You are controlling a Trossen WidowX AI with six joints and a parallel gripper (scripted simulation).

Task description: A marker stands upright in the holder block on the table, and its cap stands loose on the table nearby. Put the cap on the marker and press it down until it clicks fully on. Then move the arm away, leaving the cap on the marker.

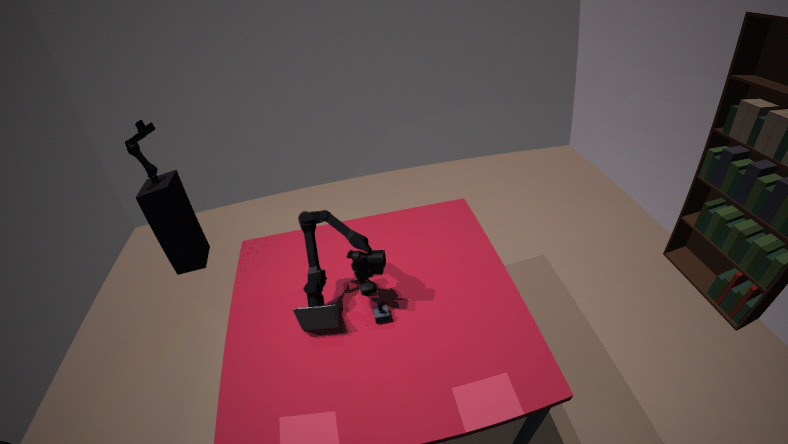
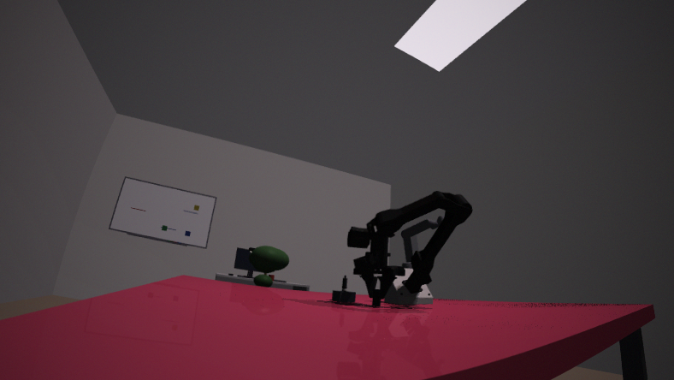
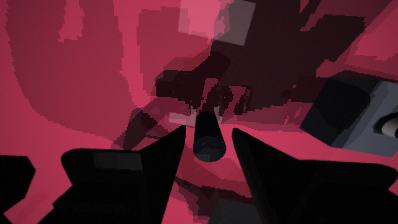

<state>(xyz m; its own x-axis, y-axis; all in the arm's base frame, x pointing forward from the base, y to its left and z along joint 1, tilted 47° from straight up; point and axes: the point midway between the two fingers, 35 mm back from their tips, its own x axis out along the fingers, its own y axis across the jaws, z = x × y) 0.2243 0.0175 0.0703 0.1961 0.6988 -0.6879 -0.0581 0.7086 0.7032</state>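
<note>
Below, the gripper [image 1: 367,289] [image 2: 376,293] [image 3: 209,130] low, pointing down, open around the upright cap [image 2: 376,300] [image 3: 209,137].

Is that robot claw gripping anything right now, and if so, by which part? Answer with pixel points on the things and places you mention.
Nothing is held: the open black metal pincer [image 2: 376,294] [image 3: 209,130] straddles the small black cylindrical cap [image 2: 375,300] [image 3: 209,142], with gaps visible on both sides.

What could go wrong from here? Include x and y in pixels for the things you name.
The hand [image 2: 375,288] [image 3: 209,130] is open around the cap [image 2: 375,300] [image 3: 209,149], with gaps on both sides; closing unevenly might tip it. The holder block [image 1: 382,318] [image 2: 343,296] [image 3: 345,112] sits close beside one finger, so a sideways move could knock it or the upright marker [image 2: 345,282].
</note>
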